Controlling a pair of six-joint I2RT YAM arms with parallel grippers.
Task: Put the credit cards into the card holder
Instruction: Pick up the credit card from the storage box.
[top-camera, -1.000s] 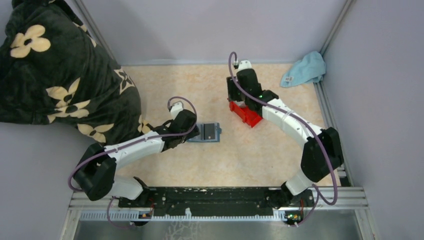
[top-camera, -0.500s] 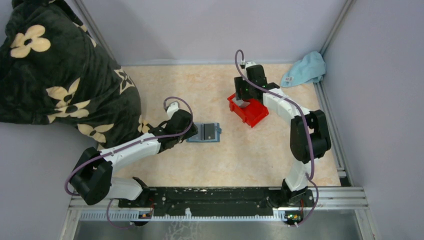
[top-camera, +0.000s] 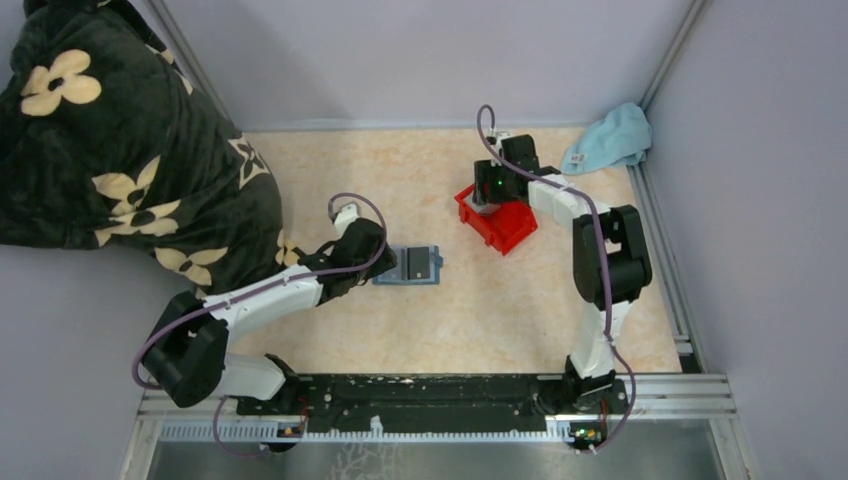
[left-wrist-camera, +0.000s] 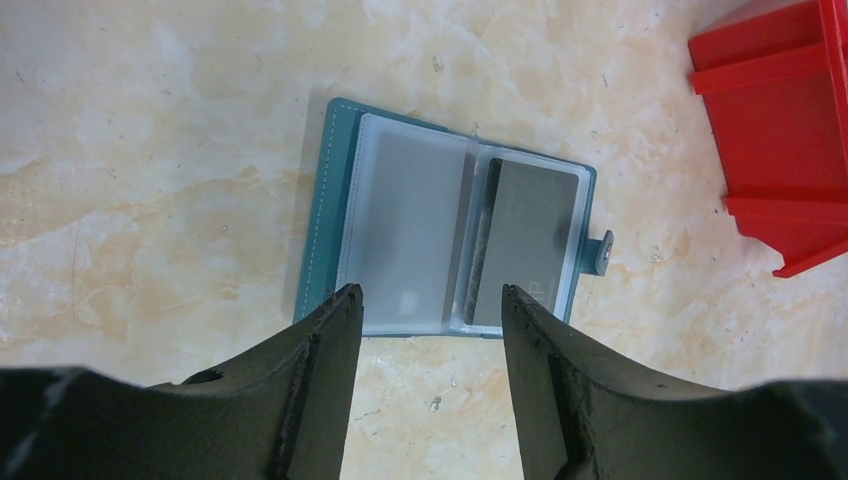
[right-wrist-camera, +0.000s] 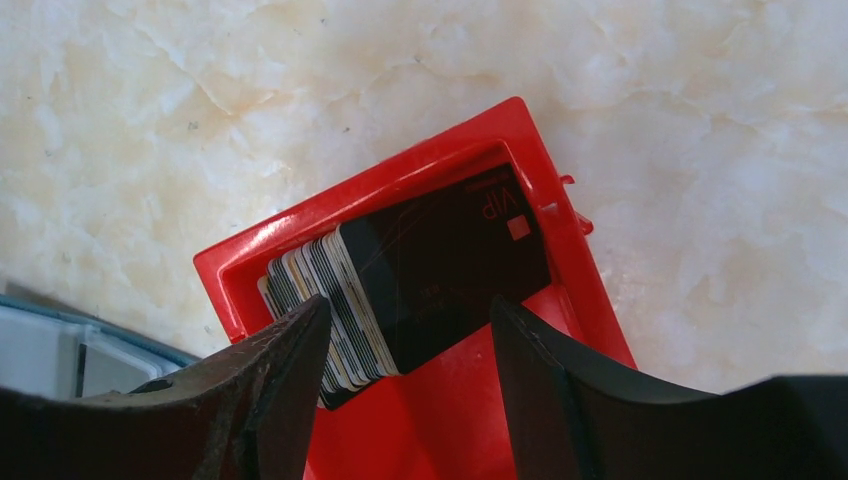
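The teal card holder (top-camera: 412, 265) lies open on the table; in the left wrist view the card holder (left-wrist-camera: 400, 220) shows clear sleeves, with one grey card (left-wrist-camera: 532, 240) in the right sleeve. My left gripper (left-wrist-camera: 430, 292) is open just short of its near edge, at the holder's left side (top-camera: 388, 262) from above. A stack of credit cards (right-wrist-camera: 440, 260), a dark one on top, leans inside the red bin (right-wrist-camera: 400, 170). My right gripper (right-wrist-camera: 408, 302) hovers open above that stack, holding nothing; seen from above the right gripper (top-camera: 487, 198) is over the bin (top-camera: 508, 228).
A light blue cloth (top-camera: 610, 138) lies in the back right corner. A dark floral blanket (top-camera: 110, 150) covers the left side beside the left arm. Grey walls enclose the table on three sides.
The right arm has folded in and its wrist has shifted right and slightly back, uncovering more of the red bin. The left arm and the card holder have hardly moved.
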